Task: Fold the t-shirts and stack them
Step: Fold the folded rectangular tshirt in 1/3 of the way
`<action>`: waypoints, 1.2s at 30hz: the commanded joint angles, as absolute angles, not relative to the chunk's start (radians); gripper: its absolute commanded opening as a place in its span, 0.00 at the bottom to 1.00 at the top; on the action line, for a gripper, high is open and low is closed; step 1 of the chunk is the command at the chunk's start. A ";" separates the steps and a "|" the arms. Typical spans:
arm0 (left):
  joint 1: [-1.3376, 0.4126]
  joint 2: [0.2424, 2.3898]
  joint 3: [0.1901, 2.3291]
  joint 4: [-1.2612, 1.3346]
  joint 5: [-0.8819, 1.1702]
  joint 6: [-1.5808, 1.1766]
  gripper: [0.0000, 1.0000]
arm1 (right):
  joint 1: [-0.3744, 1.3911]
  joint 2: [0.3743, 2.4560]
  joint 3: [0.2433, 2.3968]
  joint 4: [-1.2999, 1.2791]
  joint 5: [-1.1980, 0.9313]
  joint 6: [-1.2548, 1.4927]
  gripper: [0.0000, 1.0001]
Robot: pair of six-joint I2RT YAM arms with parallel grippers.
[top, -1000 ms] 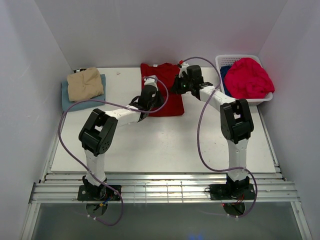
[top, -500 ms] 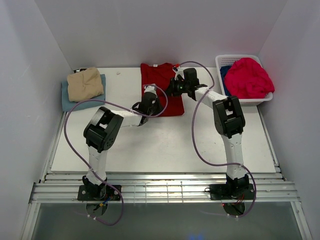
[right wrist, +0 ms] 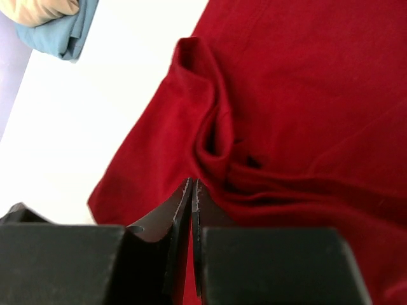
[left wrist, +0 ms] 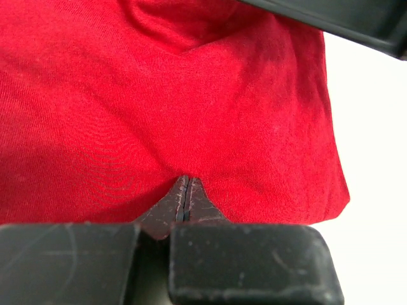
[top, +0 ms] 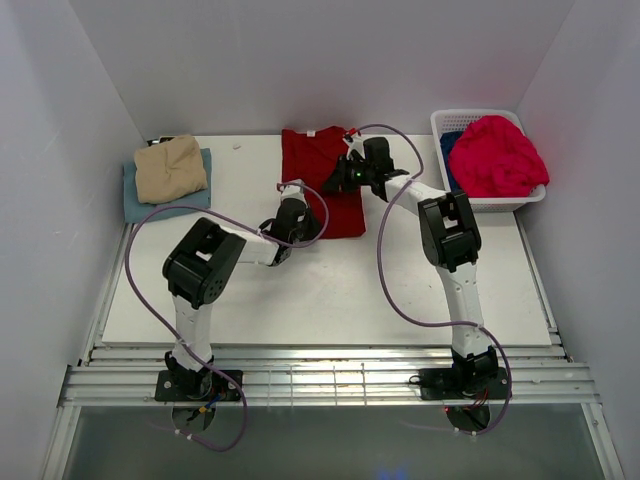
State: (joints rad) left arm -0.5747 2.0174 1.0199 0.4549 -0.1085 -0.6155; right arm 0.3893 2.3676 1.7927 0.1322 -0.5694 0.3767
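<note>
**Top view.** The dark red shirt [top: 318, 165] lies spread at rear ctr of the surface [top: 330, 290], collar toward the back wall. Both arms reach onto it: the left arm [top: 205, 265] to the near hem, the right arm [top: 450, 225] to the right side, approx. mid-length. The tan shirt [top: 170, 168] sits folded on top of the folded light blue shirt [top: 135, 198] at rear left, well apart from the dark red shirt. At rear right, the basket [top: 470, 117] holds the pinkish-red shirt [top: 497, 155], heaped above the rim, w/ the deep blue shirt [top: 452, 145] showing beside it on the left. Finger state is not readable here; ref. wrist views.

**Left wrist view.** Left gripper [left wrist: 184, 194]: fingers together, no gap, tips nipped on the dark red shirt just inside its near hem. The cloth ahead lies mostly flat, w/ one soft fold near the top. The shirt's near right corner and bare surface show at right.

**Right wrist view.** Right gripper [right wrist: 192, 187]: fingers together, clamped on a pinch of the dark red shirt. Creases run out from the tips and a raised fold stands up-left of them. The top view hides this bunching behind the gripper body. The tan and light blue pile shows in the upper left corner here, not in the left wrist view.
</note>
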 commanded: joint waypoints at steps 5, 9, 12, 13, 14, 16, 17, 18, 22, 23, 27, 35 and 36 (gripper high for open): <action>-0.606 1.942 0.899 0.390 -0.143 -0.638 0.00 | 0.391 2.431 1.850 0.161 -0.583 0.416 0.08; -0.626 1.908 0.848 0.394 -0.147 -0.658 0.00 | 0.393 2.431 1.822 0.179 -0.560 0.419 0.08; -0.653 1.875 0.793 0.399 -0.155 -0.689 0.00 | 0.393 2.431 1.806 0.186 -0.552 0.419 0.08; -0.663 1.855 0.778 0.400 -0.159 -0.696 0.00 | 0.397 2.431 1.799 0.189 -0.551 0.419 0.08; -0.682 1.847 0.764 0.400 -0.164 -0.713 0.00 | 0.399 2.431 1.796 0.189 -0.549 0.417 0.08; -0.702 1.830 0.721 0.403 -0.179 -0.729 0.00 | 0.400 2.427 1.784 0.190 -0.543 0.413 0.08; -0.721 1.815 0.709 0.403 -0.186 -0.738 0.00 | 0.400 2.425 1.778 0.190 -0.543 0.411 0.08; -0.729 1.807 0.695 0.403 -0.189 -0.755 0.00 | 0.402 2.422 1.773 0.190 -0.542 0.408 0.08; -0.773 1.758 0.618 0.402 -0.204 -0.796 0.00 | 0.408 2.387 1.726 0.198 -0.537 0.384 0.08; -0.799 1.747 0.608 0.402 -0.218 -0.799 0.00 | 0.410 2.372 1.688 0.215 -0.535 0.380 0.08; -0.857 1.689 0.562 0.396 -0.262 -0.819 0.00 | 0.413 2.241 1.588 0.218 -0.503 0.338 0.15; -1.018 1.563 0.580 0.336 -0.432 -0.759 0.00 | 0.469 1.706 1.258 0.138 -0.217 0.121 0.37; -1.032 1.556 0.592 0.313 -0.463 -0.753 0.00 | 0.486 1.663 1.226 0.127 -0.163 0.111 0.38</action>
State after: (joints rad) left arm -0.9852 1.6184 0.5678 0.4053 -0.3695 -0.7929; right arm 0.4500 1.8202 1.2839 0.1257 -0.3214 0.2188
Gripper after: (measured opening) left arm 0.022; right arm 0.366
